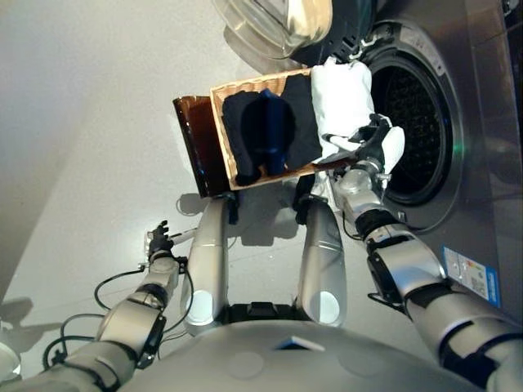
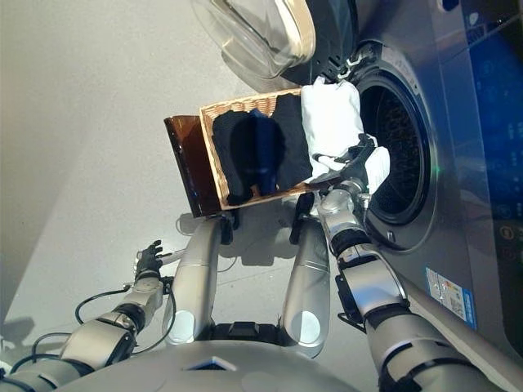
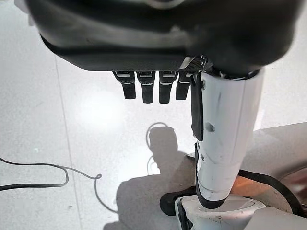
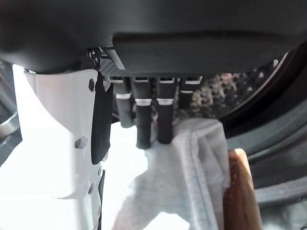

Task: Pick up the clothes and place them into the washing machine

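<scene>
Up at the basket's [image 1: 219, 135] near edge, the right hand [image 1: 372, 140] rests on the white garment [image 1: 341, 98], its fingers [image 4: 144, 124] hanging straight and loose over the cloth, gripping nothing. Just beyond that hand gapes the washing machine [image 1: 425, 131], door [image 1: 274, 24] swung wide. Dark clothes [image 1: 265, 131] lie in the basket beside the white one. Down low, the left hand [image 1: 159, 239] hangs with relaxed fingers [image 3: 146, 88] above the floor [image 1: 90, 122].

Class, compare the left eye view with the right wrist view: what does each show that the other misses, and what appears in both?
Only the left eye view shows the dark clothes, the open glass door, and the left hand hanging idle over the floor. Only the right wrist view shows the right hand up close, fingers straight above the cloth. Both show the white garment, the wicker basket and the washing machine drum.
</scene>
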You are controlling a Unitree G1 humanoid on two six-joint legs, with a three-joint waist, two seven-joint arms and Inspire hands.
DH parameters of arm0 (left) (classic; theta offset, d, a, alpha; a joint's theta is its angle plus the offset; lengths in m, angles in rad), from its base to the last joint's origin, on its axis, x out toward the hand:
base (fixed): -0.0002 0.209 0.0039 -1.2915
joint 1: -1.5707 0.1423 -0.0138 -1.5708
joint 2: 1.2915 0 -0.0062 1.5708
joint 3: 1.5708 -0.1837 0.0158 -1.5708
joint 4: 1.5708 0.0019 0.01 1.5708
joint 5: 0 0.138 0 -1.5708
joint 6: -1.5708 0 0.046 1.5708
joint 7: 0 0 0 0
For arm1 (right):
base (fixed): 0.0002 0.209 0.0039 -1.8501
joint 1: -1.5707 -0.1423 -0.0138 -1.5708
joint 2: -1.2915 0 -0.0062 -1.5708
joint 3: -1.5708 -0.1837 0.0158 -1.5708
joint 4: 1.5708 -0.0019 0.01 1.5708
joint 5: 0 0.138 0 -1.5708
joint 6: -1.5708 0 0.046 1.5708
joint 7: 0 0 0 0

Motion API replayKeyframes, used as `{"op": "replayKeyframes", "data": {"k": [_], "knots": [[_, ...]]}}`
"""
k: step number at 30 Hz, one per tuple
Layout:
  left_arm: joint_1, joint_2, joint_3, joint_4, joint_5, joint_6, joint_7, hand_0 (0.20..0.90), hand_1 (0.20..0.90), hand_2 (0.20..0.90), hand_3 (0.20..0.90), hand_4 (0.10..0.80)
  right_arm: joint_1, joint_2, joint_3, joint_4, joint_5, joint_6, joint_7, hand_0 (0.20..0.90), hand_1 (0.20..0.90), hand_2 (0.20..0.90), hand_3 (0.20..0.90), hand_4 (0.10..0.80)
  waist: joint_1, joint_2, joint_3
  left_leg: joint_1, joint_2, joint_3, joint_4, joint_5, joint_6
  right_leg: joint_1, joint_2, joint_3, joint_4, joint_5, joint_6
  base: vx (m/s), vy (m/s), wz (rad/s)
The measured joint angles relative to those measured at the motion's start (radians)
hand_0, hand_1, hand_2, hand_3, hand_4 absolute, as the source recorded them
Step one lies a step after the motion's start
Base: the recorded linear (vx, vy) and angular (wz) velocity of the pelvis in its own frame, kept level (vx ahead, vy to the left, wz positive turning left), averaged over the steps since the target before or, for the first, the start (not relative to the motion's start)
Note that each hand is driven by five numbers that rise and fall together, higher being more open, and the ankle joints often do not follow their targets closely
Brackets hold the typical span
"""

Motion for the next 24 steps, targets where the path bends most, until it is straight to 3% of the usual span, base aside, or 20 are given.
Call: {"op": "replayKeyframes", "data": {"k": [13,16,20,21,22,23,24], "knots": [[0.0,0.0,0.008,0.001,-0.003,0.002,-0.015,0.9,0.9,0.9,0.9,0.8,-0.065,-0.048,0.022,0.048,0.007,-0.002,0.075,0.9,0.9,0.9,0.9,0.8,0.001,0.002,0.001,-0.052,0.003,-0.005,0.039,-0.003,-0.003,-0.057,-0.002,0.001,0.054,-0.01,-0.008,-0.008,-0.006,0.01],[-0.002,0.001,0.008,-0.001,-0.003,-0.001,-0.023,0.9,0.9,0.9,0.9,0.8,-0.091,-0.07,0.028,0.051,0.022,-0.002,0.082,0.9,0.9,0.9,0.9,0.8,0.008,0.006,-0.004,-0.096,0.004,-0.005,0.043,-0.003,-0.004,-0.107,0.003,0.004,0.082,-0.038,-0.019,-0.031,-0.008,0.09],[0.014,-0.006,0.008,0.001,-0.017,0.009,-0.037,0.9,0.9,0.9,0.9,0.8,-0.128,-0.09,0.057,0.077,0.022,-0.003,0.088,0.9,0.9,0.9,0.9,0.8,0.024,0.008,-0.002,-0.125,0.01,-0.016,0.071,-0.012,-0.026,-0.135,0.003,0.001,0.092,-0.04,-0.019,-0.016,-0.001,-0.08],[0.018,-0.002,0.006,0.0,-0.02,0.004,-0.039,0.9,0.9,0.9,0.9,0.8,-0.13,-0.087,0.059,0.077,0.021,-0.004,0.088,0.9,0.9,0.9,0.9,0.8,0.026,0.012,-0.001,-0.13,0.023,-0.013,0.072,-0.013,-0.025,-0.145,0.019,0.003,0.18,-0.082,-0.048,0.0,0.0,0.0],[0.017,0.006,0.004,-0.005,-0.02,-0.003,-0.04,0.9,0.9,0.9,0.9,0.8,-0.129,-0.086,0.056,0.08,0.022,-0.002,0.084,0.9,0.9,0.9,0.9,0.8,0.023,0.01,-0.002,-0.139,0.02,-0.012,0.077,-0.013,-0.026,-0.134,0.02,0.002,0.278,-0.13,-0.094,-0.015,0.0,0.33],[0.012,0.009,0.002,-0.011,-0.021,-0.002,-0.042,0.9,0.9,0.9,0.9,0.8,-0.139,-0.088,0.057,0.083,0.021,-0.003,0.083,0.9,0.9,0.9,0.9,0.8,0.023,0.009,-0.003,-0.153,0.022,-0.007,0.085,-0.015,-0.04,-0.125,0.011,-0.002,0.263,-0.187,-0.046,-0.016,0.005,0.32],[0.013,0.007,0.002,-0.01,-0.021,0.001,-0.042,0.9,0.9,0.9,0.9,0.8,-0.152,-0.094,0.059,0.085,0.02,-0.005,0.084,0.9,0.9,0.9,0.9,0.8,0.023,0.011,-0.005,-0.174,0.02,-0.008,0.15,-0.029,-0.056,-0.138,0.007,-0.008,0.263,-0.186,-0.052,-0.012,0.008,-0.11]]}}
